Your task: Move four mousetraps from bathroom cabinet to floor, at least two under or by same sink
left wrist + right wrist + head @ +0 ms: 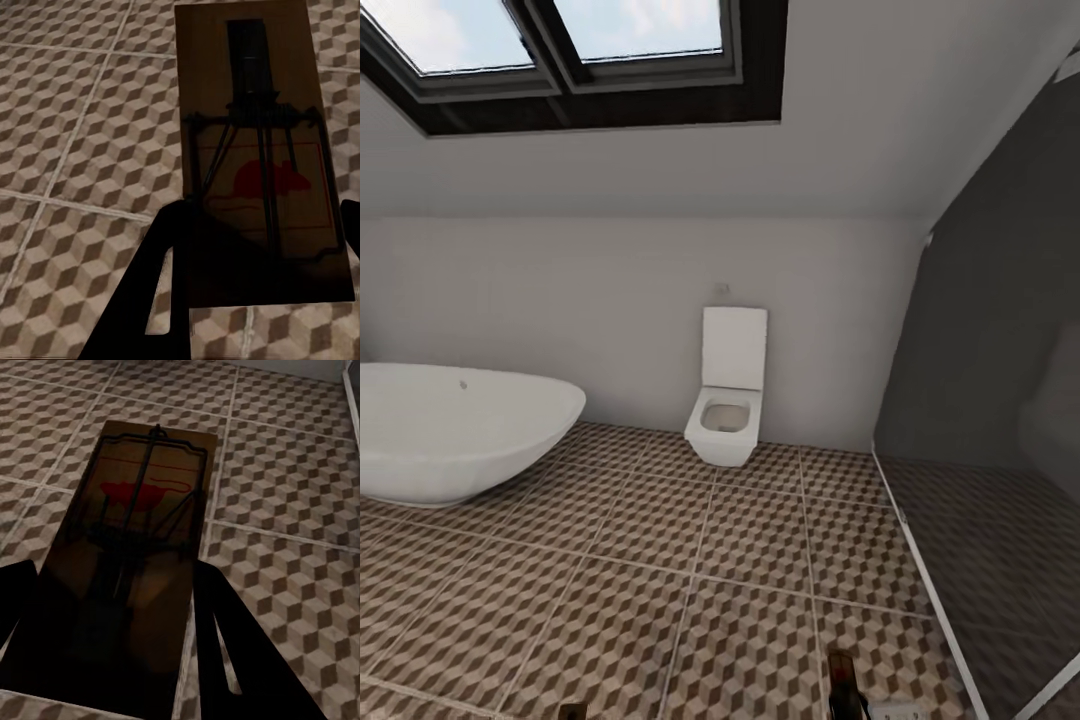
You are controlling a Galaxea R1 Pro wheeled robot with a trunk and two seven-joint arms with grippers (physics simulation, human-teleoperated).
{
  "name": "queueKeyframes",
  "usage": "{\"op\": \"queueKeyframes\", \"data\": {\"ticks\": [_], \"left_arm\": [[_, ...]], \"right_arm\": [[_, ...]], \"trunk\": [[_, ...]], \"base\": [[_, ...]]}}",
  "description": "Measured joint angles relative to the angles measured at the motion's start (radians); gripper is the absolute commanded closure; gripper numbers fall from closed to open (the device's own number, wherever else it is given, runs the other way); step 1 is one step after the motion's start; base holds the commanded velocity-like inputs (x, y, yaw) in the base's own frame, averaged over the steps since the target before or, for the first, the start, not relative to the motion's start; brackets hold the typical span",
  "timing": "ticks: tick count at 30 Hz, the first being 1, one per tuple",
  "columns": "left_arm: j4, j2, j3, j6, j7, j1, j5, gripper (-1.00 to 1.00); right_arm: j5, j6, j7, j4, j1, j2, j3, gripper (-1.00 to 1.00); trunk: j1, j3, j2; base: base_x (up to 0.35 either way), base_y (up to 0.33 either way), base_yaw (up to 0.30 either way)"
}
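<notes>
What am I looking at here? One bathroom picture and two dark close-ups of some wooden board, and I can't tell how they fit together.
It is a simulated two-armed robot, seen through three cameras. The wide picture comes from its head: a white bathtub, a white toilet and the cube-patterned bathroom floor. The other two come from cameras on its wrists, looking along each gripper. The left gripper holds a mousetrap, a brown board with wire and a red mouse print. The right gripper holds a second mousetrap. The dark shapes beside each board are the gripper's fingers. Both traps hang over the tiles.
</notes>
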Motion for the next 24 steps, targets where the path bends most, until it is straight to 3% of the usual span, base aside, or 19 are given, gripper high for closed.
{"op": "queueKeyframes", "data": {"ticks": [24], "left_arm": [[0.000, 0.000, 0.000, 0.000, 0.000, 0.000, 0.000, 1.00]], "right_arm": [[0.001, 0.000, 0.000, 0.014, 0.000, 0.000, 0.001, 1.00]], "trunk": [[0.000, 0.000, 0.000]], "base": [[0.000, 0.000, 0.257]]}}
